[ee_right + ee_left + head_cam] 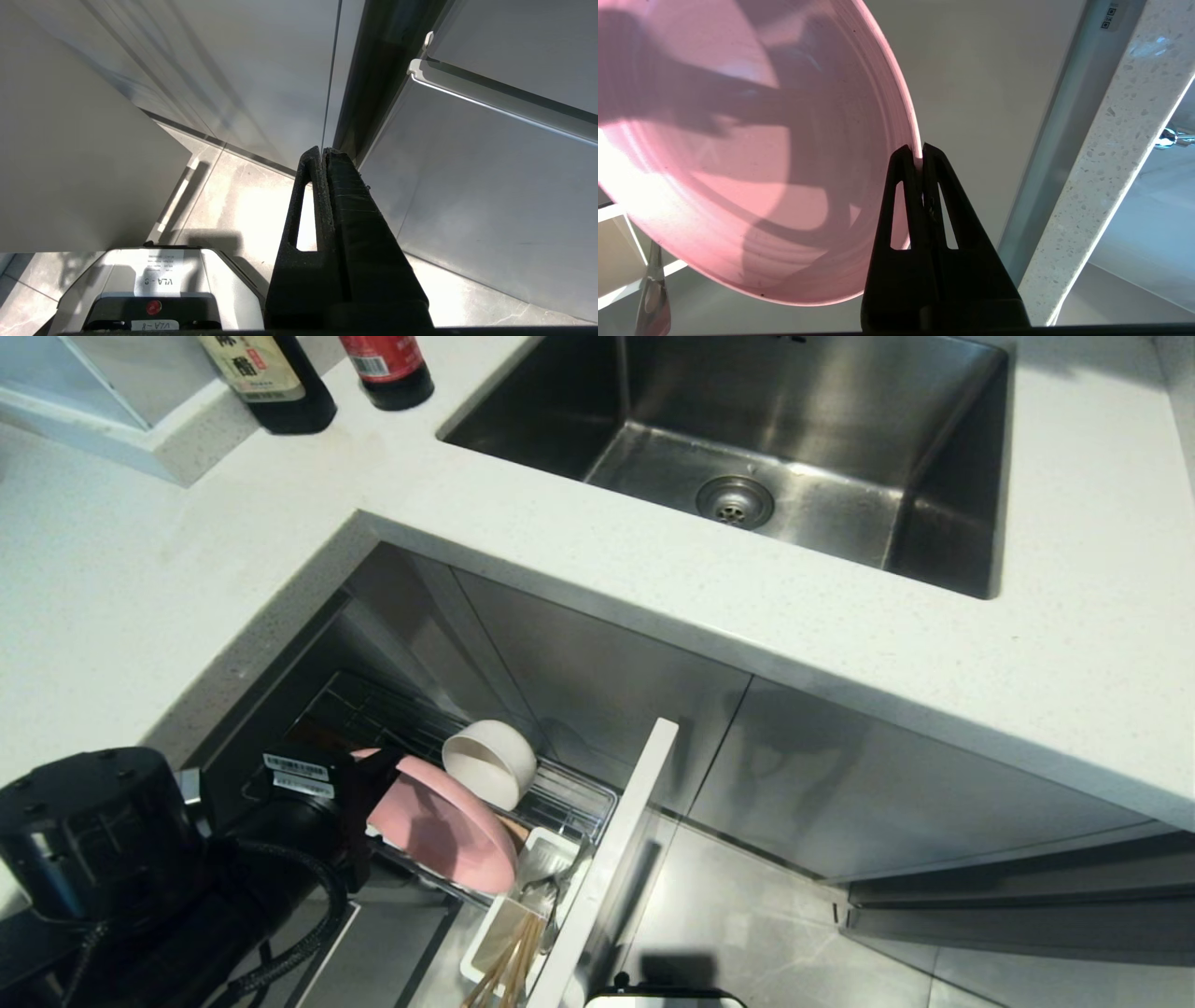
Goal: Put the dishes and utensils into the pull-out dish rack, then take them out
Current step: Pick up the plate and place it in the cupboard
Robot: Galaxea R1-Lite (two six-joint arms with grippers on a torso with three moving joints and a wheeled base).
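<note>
Left arm low and working, right arm parked

The left arm reaches down at the robot's left, and its left gripper [920, 151] has both black fingers pinched tight on the rim of the pink plate [752, 154]. The right gripper [322, 154] hangs idle near the floor, fingers pressed together with nothing between them, pointing along the cabinet fronts.

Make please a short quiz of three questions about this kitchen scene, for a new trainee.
1. True or false: the left gripper has its fingers shut on the rim of the pink plate.
2. Which is in the white utensil cup? A) chopsticks B) a fork C) a knife
3. Fill in: the cream-white bowl sits in the pull-out dish ____.

Key: 1 true; 2 A; 3 rack.
</note>
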